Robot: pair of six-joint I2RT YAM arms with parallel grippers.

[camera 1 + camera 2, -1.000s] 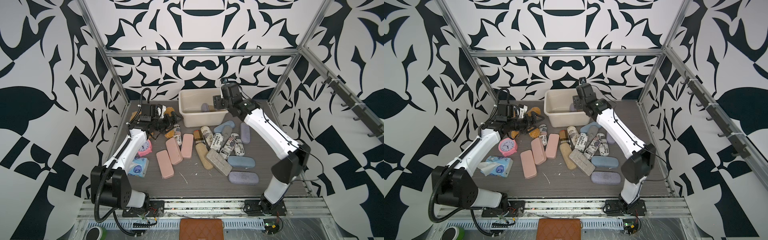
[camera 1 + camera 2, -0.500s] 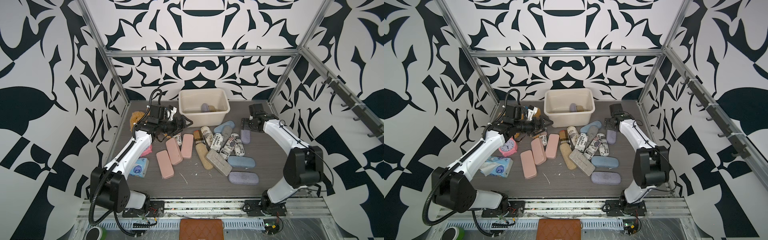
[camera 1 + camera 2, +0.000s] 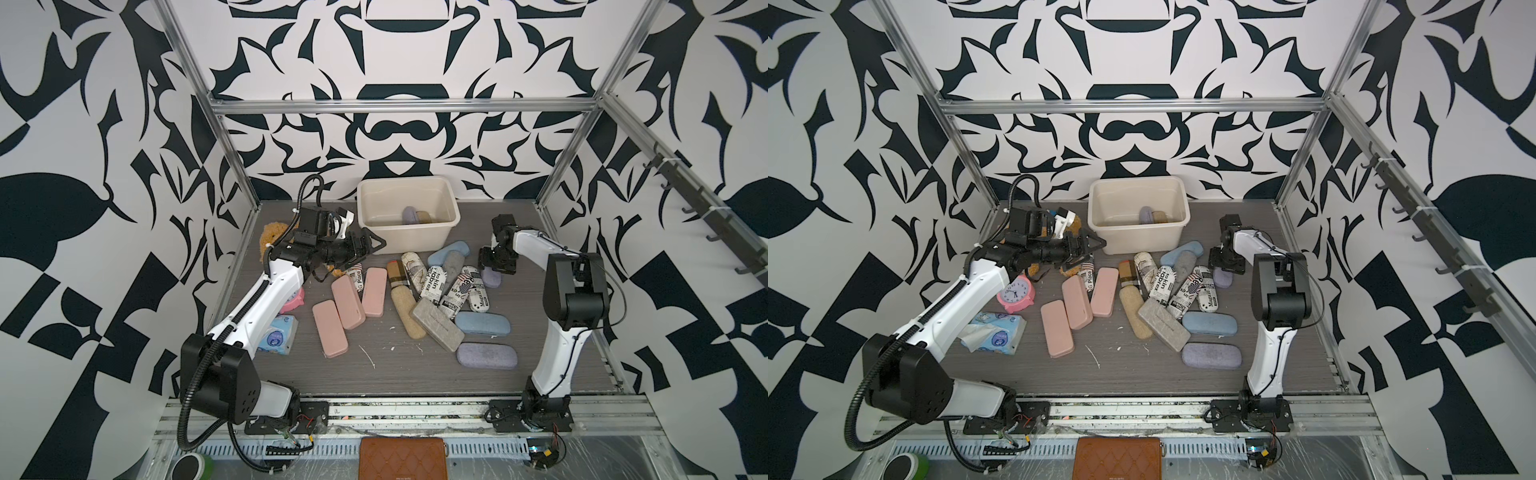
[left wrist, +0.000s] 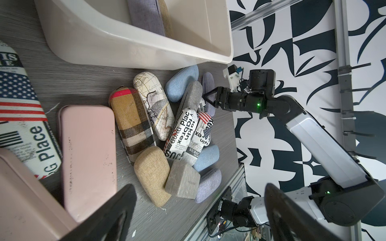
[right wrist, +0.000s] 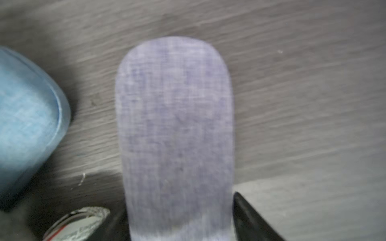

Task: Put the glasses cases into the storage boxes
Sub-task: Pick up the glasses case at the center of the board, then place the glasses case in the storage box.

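your right gripper (image 3: 496, 268) straddles the lilac case (image 5: 175, 125) across its short width, just off the tub (image 3: 409, 240) corner, can't tell if clamped; left gripper (image 3: 370, 252) gapes wide, farther off.

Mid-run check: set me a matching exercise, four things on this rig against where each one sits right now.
Things
1. lilac case
2. wallet
3. tissue packet
4. plaid case

Places
A. off the table, on the near side of the front rail
B. lying on the table between the fingers of the right hand
C. beside the left arm
D. between a pink case and a map-print case

Pairs: 1-B, 2-A, 3-C, 4-D
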